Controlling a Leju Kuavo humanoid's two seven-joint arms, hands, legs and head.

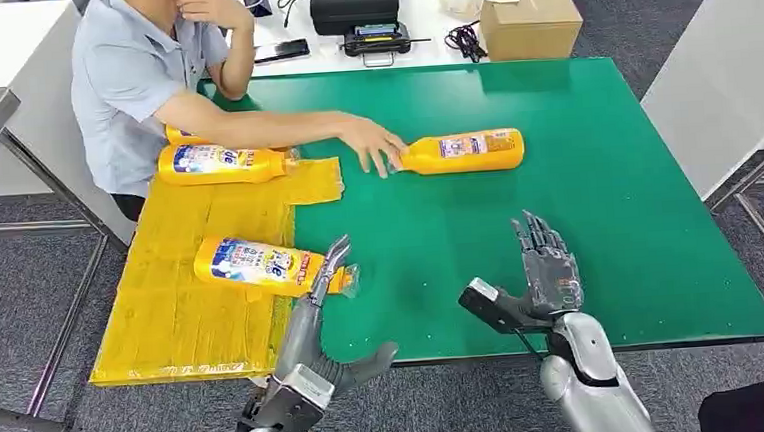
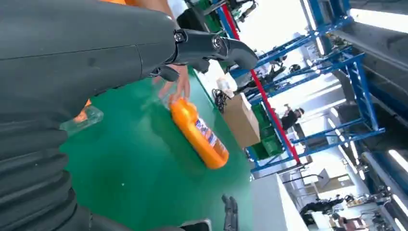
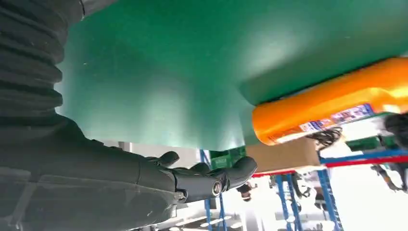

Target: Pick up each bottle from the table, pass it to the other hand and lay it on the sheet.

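Note:
An orange bottle (image 1: 256,264) lies on the yellow sheet (image 1: 179,319), its clear cap (image 1: 349,279) reaching over the green mat. My left hand (image 1: 315,305) is open just beside that cap, fingers stretched along the neck and thumb spread wide; the cap (image 2: 82,120) shows beside the hand in the left wrist view. Another bottle (image 1: 222,163) lies at the sheet's far end, with a third (image 1: 181,136) partly hidden behind it. A further bottle (image 1: 464,152) (image 2: 199,132) (image 3: 332,103) lies on the mat. My right hand (image 1: 546,266) (image 3: 192,178) is open and empty, short of that bottle.
A person sits at the far left, one hand (image 1: 379,148) (image 2: 175,84) on the neck of the bottle on the green mat (image 1: 608,212). Behind the mat stand a cardboard box (image 1: 531,18), a black case (image 1: 353,2) and a phone (image 1: 281,50). White tables flank both sides.

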